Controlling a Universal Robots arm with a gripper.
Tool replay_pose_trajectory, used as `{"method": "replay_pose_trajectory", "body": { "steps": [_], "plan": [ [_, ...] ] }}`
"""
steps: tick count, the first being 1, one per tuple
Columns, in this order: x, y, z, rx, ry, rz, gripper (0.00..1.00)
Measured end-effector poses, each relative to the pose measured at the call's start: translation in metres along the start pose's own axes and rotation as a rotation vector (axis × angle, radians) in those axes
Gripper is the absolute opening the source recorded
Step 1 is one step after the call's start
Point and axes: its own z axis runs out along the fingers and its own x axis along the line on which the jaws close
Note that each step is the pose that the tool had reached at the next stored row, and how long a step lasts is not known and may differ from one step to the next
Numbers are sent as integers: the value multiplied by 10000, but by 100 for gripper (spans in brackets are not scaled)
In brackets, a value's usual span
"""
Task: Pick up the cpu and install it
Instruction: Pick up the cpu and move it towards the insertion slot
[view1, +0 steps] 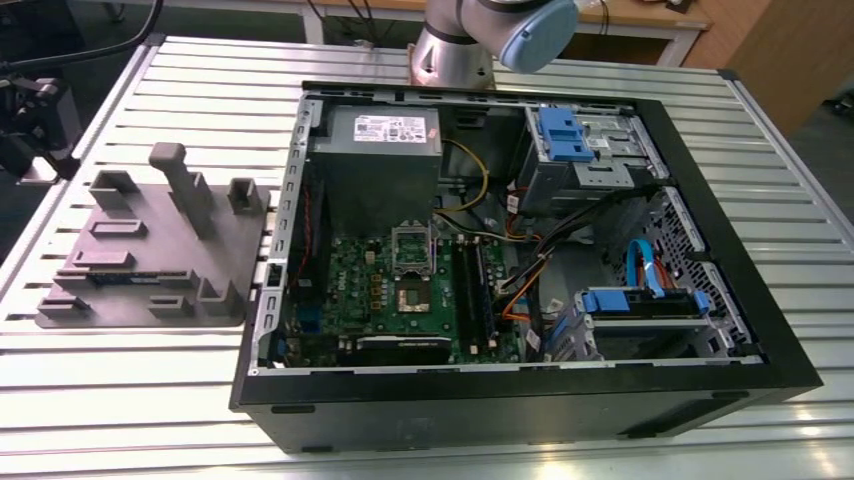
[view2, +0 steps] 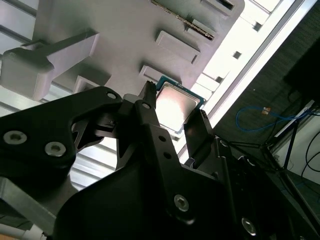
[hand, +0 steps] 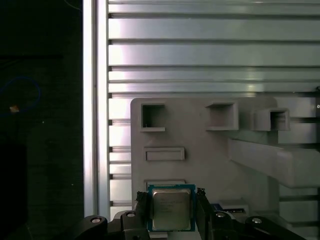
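The cpu (hand: 171, 208), a small square chip with a shiny silver top and a thin blue-green rim, sits between my two black fingers (hand: 142, 205). My gripper (view2: 176, 111) is shut on the cpu (view2: 175, 106), one finger pressing each opposite edge. The chip hangs above the grey parts fixture (hand: 200, 150) and covers part of one of its shallow pockets. In the exterior view my gripper (view1: 38, 150) shows as a dark shape at the left edge, over the fixture (view1: 147, 250). The motherboard's cpu socket (view1: 411, 290) lies open inside the computer case (view1: 534, 400).
The open black case takes up the exterior view's middle and right, with a grey power-supply box (view1: 380, 140), blue drive brackets (view1: 561, 135) and loose cables. A memory stick (view1: 127, 275) lies on the fixture, whose posts (view1: 180, 185) stand upright. The slatted table's edge (hand: 90, 125) drops off beside the fixture.
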Motion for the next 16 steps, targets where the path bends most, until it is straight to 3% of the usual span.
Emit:
{"method": "replay_pose_trajectory", "body": {
  "steps": [16],
  "plan": [
    [-3, 2, -87, 0, 0, 0, 47]
  ]
}}
